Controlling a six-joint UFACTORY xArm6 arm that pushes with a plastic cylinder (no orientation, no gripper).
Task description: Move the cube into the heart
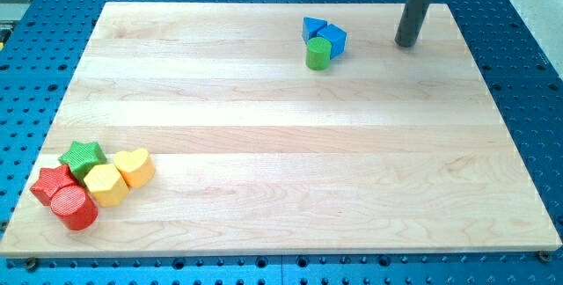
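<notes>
The task is not begun: the blue cube [333, 39] lies far from the yellow heart [135, 166], with the tip [405, 44] right of the cube, apart; the rod has no jaws.

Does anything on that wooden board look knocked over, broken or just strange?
Nothing stands out. The blue cube sits among the top blocks, the yellow heart among the bottom-left ones, and my tip is right of the cube, touching no block.

On the pale wooden table [264, 144]: blue cube [333, 39], blue triangle [311, 27], green cylinder [318, 53]; far from the cube, green star [82, 157], red star [50, 184], red cylinder [75, 208], yellow heart [135, 166], yellow hexagon [106, 185]. My tip [405, 44] is dark grey.
</notes>
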